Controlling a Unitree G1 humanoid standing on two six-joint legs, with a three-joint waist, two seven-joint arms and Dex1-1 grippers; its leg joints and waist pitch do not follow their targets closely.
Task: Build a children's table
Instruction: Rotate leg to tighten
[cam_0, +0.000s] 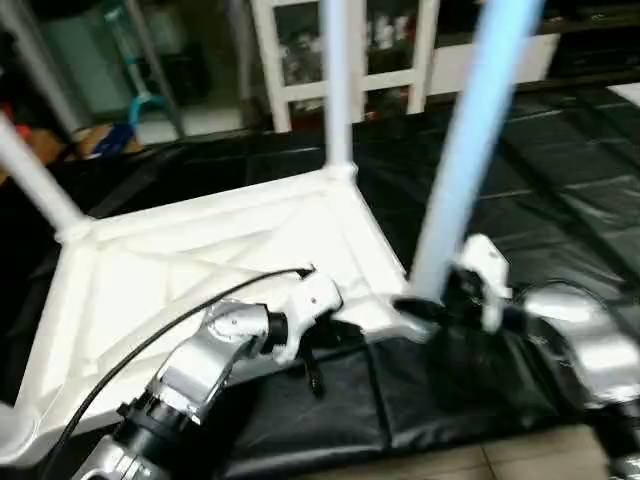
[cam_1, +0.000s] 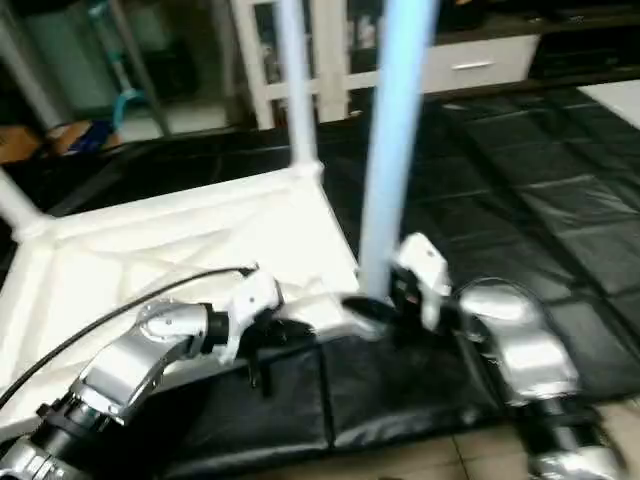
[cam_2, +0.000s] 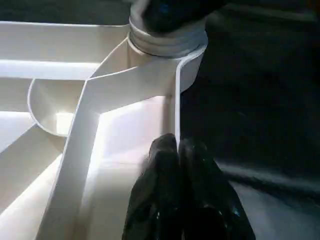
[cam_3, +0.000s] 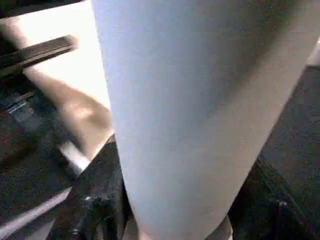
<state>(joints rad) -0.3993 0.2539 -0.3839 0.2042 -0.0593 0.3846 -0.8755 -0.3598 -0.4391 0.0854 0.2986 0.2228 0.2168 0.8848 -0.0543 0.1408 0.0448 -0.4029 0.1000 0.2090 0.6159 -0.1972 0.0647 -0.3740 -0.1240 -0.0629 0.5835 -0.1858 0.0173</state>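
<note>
The white tabletop (cam_0: 200, 260) lies upside down on a black mat, ribbed side up. One white leg (cam_0: 338, 80) stands in the far corner socket and another (cam_0: 30, 175) in the left corner. A third leg (cam_0: 468, 150) stands upright in the near right corner socket (cam_2: 167, 42). My right gripper (cam_0: 428, 300) is shut on this leg just above its base, with a black finger (cam_3: 95, 200) on each side. Just left of that corner, my left gripper (cam_2: 177, 145) is shut on the tabletop's near rim (cam_2: 176, 100).
The black mat (cam_0: 560, 180) covers the floor around the tabletop, and bare tiled floor (cam_0: 500, 462) shows at the front. A white glass-door cabinet (cam_0: 290, 60) stands behind. Teal and orange items (cam_0: 130, 110) sit at the back left. A black cable (cam_0: 150, 340) arcs over my left forearm.
</note>
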